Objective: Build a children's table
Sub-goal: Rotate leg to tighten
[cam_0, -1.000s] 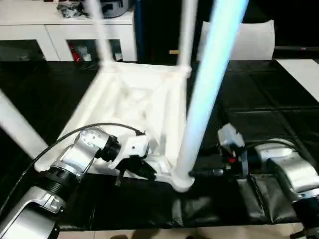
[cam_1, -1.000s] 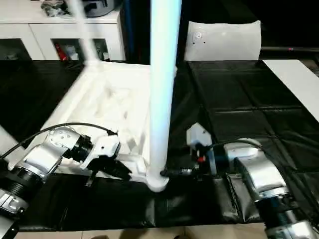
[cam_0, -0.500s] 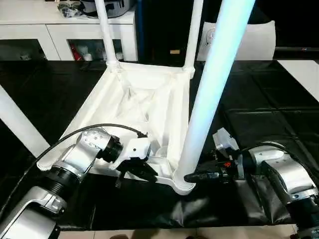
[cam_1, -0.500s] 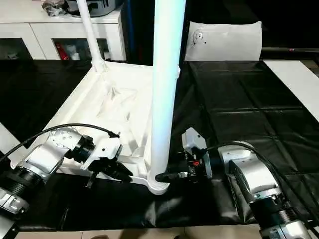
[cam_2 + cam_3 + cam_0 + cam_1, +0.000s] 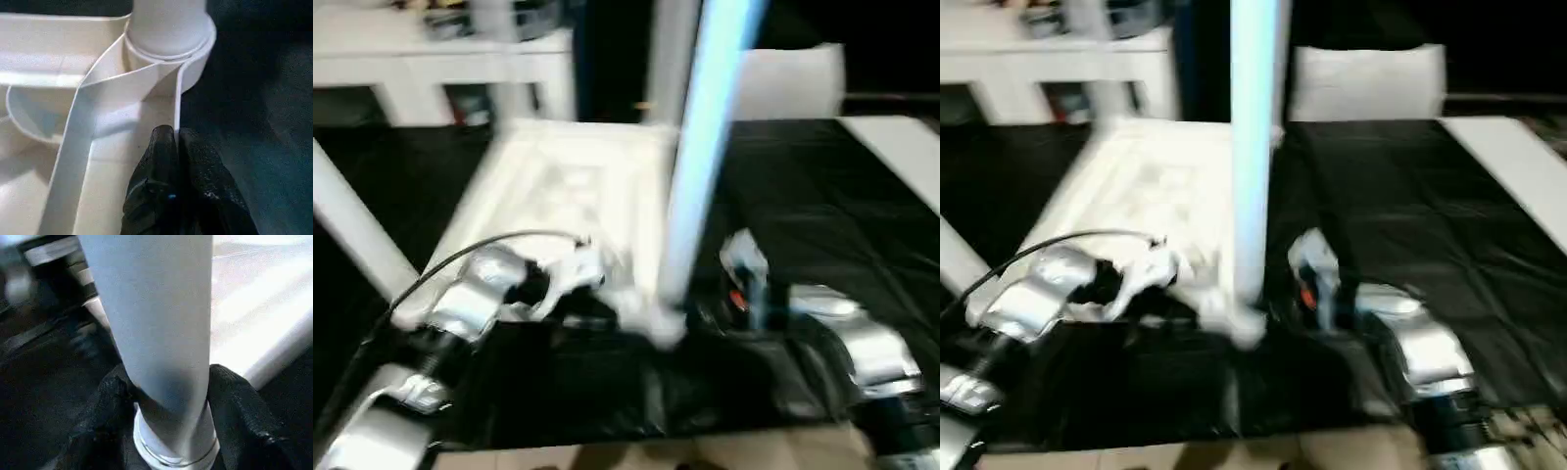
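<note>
The children's table (image 5: 578,176) lies upside down on the black surface, white, with its legs standing up. The near right leg (image 5: 705,147) rises from its corner socket (image 5: 168,34). My left gripper (image 5: 175,134) is shut on the thin rim wall of the table top, just beside that socket. From the right, my right gripper (image 5: 168,382) holds the same leg (image 5: 156,333) at its base. One black finger (image 5: 107,401) lies on each side of it, pressed against it. Another leg (image 5: 352,235) slants up at the far left.
A white cabinet (image 5: 440,59) with shelves stands at the back left. A white panel (image 5: 793,83) stands at the back right, and a white sheet (image 5: 896,157) lies at the right edge. The black surface (image 5: 822,196) ends close in front of my arms.
My right gripper has moved left to the near leg and closed around its base. The left gripper has kept its hold on the rim. The head camera has shifted.
</note>
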Available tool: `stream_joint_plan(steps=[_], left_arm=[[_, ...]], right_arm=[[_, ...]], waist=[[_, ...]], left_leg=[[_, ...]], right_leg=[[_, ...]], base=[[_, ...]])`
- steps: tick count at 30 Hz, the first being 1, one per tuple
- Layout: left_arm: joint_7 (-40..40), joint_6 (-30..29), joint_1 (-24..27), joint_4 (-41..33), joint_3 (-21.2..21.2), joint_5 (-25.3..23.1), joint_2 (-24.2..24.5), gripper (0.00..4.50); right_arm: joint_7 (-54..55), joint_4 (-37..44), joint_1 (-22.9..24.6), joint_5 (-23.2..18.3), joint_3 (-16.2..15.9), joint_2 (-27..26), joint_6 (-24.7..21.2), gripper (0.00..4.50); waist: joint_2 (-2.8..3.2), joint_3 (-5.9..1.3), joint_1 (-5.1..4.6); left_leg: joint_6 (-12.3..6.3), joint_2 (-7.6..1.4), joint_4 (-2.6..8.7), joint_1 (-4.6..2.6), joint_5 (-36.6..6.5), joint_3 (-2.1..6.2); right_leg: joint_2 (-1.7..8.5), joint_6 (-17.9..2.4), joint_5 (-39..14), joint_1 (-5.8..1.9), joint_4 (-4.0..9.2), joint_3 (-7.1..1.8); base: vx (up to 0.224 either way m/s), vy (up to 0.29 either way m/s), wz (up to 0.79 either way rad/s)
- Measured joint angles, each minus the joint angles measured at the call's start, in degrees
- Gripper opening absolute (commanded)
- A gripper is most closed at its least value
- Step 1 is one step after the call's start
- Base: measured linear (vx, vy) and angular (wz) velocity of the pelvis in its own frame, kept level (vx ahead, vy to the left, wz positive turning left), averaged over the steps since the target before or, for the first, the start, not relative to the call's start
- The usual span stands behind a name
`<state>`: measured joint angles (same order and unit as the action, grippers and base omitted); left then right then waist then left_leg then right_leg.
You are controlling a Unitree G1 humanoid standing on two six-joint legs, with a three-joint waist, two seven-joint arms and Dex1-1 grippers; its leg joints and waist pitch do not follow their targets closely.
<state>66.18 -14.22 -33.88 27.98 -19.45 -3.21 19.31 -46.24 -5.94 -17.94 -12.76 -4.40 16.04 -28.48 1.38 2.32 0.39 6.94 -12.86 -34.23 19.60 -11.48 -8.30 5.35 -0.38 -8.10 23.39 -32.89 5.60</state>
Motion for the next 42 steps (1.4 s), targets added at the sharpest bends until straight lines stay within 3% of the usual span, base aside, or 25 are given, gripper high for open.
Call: stream_joint_plan(steps=[3, 9, 10, 12, 18, 22, 27, 31, 38, 42], left_arm=[[-8.38, -4.63, -0.99, 1.61, 1.86, -0.49, -5.66, 0.00], [-19.63, -8.06, -3.13, 4.60, 3.82, -1.55, -12.47, 0.00], [-20.18, -8.06, -3.13, 4.61, 3.83, -1.57, -12.74, 0.00], [-21.45, -8.07, -3.13, 4.63, 3.89, -1.63, -13.42, 0.00], [-19.77, -7.15, -2.87, 4.03, 3.60, -1.50, -13.20, 0.00], [-15.39, -5.13, -1.42, 1.75, 2.88, -0.43, -11.31, 0.00], [-2.42, 2.63, 1.79, -1.80, 0.38, 2.38, -3.39, 0.00], [5.10, 6.66, 2.05, -1.84, -0.90, 2.58, -0.02, 0.00], [14.97, 14.71, 2.25, -1.08, -2.89, 3.89, 5.75, 0.00], [14.86, 18.41, 2.34, 0.68, -2.13, 3.98, 5.75, 0.00]], right_arm=[[11.34, -1.11, -1.47, 2.44, 2.76, -5.09, -1.52, 1.91], [25.31, -4.22, -5.28, 6.19, 5.34, -11.09, -2.78, 1.91], [25.79, -4.20, -5.28, 6.19, 5.36, -11.18, -2.73, 2.46], [26.85, -4.08, -5.30, 6.33, 5.67, -11.49, -2.70, 2.59], [26.68, -1.25, -3.22, 6.41, 5.65, -11.84, -2.51, 3.11], [25.09, -0.66, -0.75, 5.53, 5.66, -11.45, -2.58, 3.48], [13.73, 9.82, 7.92, -0.42, 3.03, -4.57, -3.49, 4.01], [5.54, 15.62, 11.87, -3.53, 1.30, 0.33, -3.37, 4.36], [-8.70, 21.57, 23.18, -8.84, 3.56, 13.57, -2.38, 4.44], [-9.85, 23.42, 24.99, -9.73, 6.10, 14.31, -2.33, 4.44]], waist=[[0.01, -0.01, -1.59], [0.09, -0.04, -2.66], [0.09, -0.04, -2.67], [0.12, -0.06, -2.58], [0.34, -0.07, -1.88], [0.87, 0.01, -0.98], [0.95, 0.00, 1.51], [0.90, 0.03, 3.17], [0.24, 0.19, 3.52], [-0.06, 0.27, 3.29]], left_leg=[[-0.02, 0.00, -0.08, 0.16, -0.01, 0.14], [-0.06, -0.01, 0.02, 0.47, -0.03, 0.26], [-0.09, -0.01, 0.02, 0.47, -0.05, 0.26], [-0.16, 0.02, 0.06, 0.48, -0.09, 0.24], [-0.19, 0.01, 0.46, 0.42, -0.14, 0.19], [-0.18, 0.00, 0.81, 0.44, -0.13, 0.15], [-0.48, 0.00, 1.16, 0.48, 0.04, 0.06], [-0.18, 0.07, 1.03, 0.40, -0.14, -0.06], [-0.15, 0.02, 0.75, 0.36, -0.13, -0.27], [-0.13, 0.00, 0.70, 0.39, -0.10, -0.26]], right_leg=[[0.01, 0.00, 0.00, -0.01, 0.27, 0.23], [0.00, 0.00, 0.01, -0.02, 0.76, 0.38], [0.00, -0.01, 0.01, -0.05, 0.76, 0.35], [-0.01, -0.03, 0.03, -0.05, 0.76, 0.23], [-0.06, -0.07, 0.41, 0.01, 0.74, 0.19], [-0.07, -0.26, 0.54, 0.16, 0.62, 0.17], [-0.07, -0.34, 0.16, 0.43, 0.38, 0.11], [0.04, -0.33, 0.04, 0.38, 0.15, -0.13], [0.05, 0.23, -0.30, 0.30, -0.17, -0.44], [0.02, 0.24, -0.29, 0.32, -0.19, -0.43]], base=[[0.000, 0.000, 0.00], [0.000, 0.000, 0.00], [0.000, 0.000, 0.00], [0.000, 0.000, 0.00], [0.000, 0.000, 0.00], [0.000, 0.000, 0.00], [0.000, 0.000, 0.00], [0.000, 0.000, 0.00], [0.000, 0.000, 0.00], [0.000, 0.000, 0.00]])
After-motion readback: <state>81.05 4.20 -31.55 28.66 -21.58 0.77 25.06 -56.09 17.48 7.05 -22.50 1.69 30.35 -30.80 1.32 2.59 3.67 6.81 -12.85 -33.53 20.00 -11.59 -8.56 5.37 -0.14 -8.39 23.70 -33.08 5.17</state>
